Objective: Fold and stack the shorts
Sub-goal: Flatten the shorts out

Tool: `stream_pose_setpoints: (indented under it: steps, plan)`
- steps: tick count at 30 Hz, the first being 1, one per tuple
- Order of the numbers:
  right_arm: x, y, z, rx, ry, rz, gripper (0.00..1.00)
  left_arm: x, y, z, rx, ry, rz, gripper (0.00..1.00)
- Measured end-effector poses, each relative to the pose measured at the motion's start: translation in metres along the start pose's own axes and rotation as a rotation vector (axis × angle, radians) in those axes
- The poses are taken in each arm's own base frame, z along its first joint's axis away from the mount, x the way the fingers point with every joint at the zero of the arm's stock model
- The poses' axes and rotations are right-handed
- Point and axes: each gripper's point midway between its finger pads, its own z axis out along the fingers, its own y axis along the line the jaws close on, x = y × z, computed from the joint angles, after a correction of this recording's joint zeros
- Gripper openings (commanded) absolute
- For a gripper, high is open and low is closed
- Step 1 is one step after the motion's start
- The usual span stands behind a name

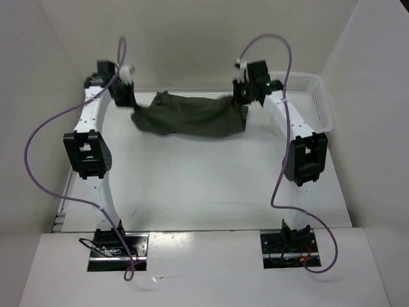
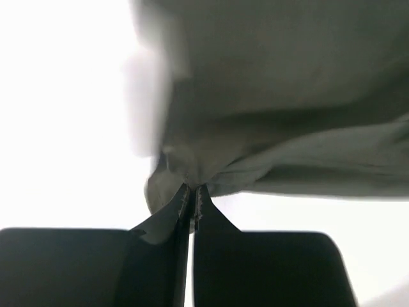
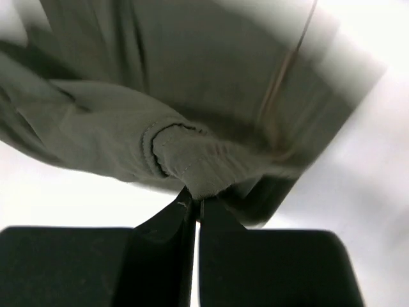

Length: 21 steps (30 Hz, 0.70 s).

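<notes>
The dark olive-green shorts (image 1: 192, 116) lie mostly bunched between my two grippers at the far side of the white table, only the ends lifted off the surface. My left gripper (image 1: 130, 101) is shut on the cloth's left end; in the left wrist view the jaws (image 2: 193, 190) pinch a bunched corner of the shorts (image 2: 275, 115). My right gripper (image 1: 245, 97) is shut on the right end; in the right wrist view the jaws (image 3: 195, 199) pinch a hemmed fold of the shorts (image 3: 160, 102). A thin drawstring (image 3: 284, 83) runs across the cloth.
A white plastic basket (image 1: 308, 102) stands at the far right, beside the right arm. White walls close in the table (image 1: 192, 185) on the left, back and right. Purple cables loop from both arms.
</notes>
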Motion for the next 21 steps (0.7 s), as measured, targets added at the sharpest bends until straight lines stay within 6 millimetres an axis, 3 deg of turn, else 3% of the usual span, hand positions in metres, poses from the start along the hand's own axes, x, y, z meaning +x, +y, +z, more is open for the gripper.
stream_pose_setpoints:
  steps: [1, 2, 3, 4, 6, 7, 8, 10, 12, 14, 17, 21]
  plan:
    - [-0.054, 0.002, -0.012, 0.016, -0.129, -0.033, 0.0, -0.052, 0.0, -0.025, -0.029, -0.149, 0.053, 0.0]
    - [-0.104, 0.005, -0.031, 0.035, -0.261, -0.064, 0.0, -0.103, -0.004, -0.061, -0.061, -0.311, 0.107, 0.0]
    - [-0.146, 0.009, -0.057, 0.049, -0.384, -0.087, 0.0, -0.149, -0.014, -0.11, -0.093, -0.483, 0.164, 0.0]
    - [-0.175, 0.013, -0.084, 0.061, -0.483, -0.108, 0.0, -0.182, -0.026, -0.158, -0.117, -0.636, 0.215, 0.0]
    - [-0.209, 0.023, -0.138, 0.077, -0.63, -0.137, 0.0, -0.208, -0.056, -0.246, -0.143, -0.855, 0.289, 0.0]
    - [-0.213, 0.028, -0.162, 0.077, -0.667, -0.147, 0.0, -0.206, -0.07, -0.281, -0.147, -0.917, 0.313, 0.0]
    - [-0.214, 0.033, -0.182, 0.077, -0.696, -0.158, 0.0, -0.2, -0.083, -0.308, -0.146, -0.956, 0.33, 0.0]
    - [-0.199, 0.04, -0.204, 0.071, -0.696, -0.175, 0.0, -0.183, -0.098, -0.33, -0.123, -0.962, 0.346, 0.0]
    - [-0.171, 0.045, -0.211, 0.053, -0.651, -0.189, 0.0, -0.159, -0.1, -0.326, -0.099, -0.901, 0.332, 0.0]
    - [-0.139, 0.045, -0.201, 0.031, -0.582, -0.201, 0.0, -0.134, -0.091, -0.3, -0.082, -0.81, 0.297, 0.0]
    - [-0.074, 0.039, -0.167, 0.0, -0.416, -0.2, 0.0, -0.076, -0.065, -0.229, -0.059, -0.579, 0.197, 0.0]
    - [0.035, 0.028, -0.118, -0.049, -0.132, -0.203, 0.0, 0.031, -0.037, -0.139, -0.046, -0.25, 0.055, 0.0]
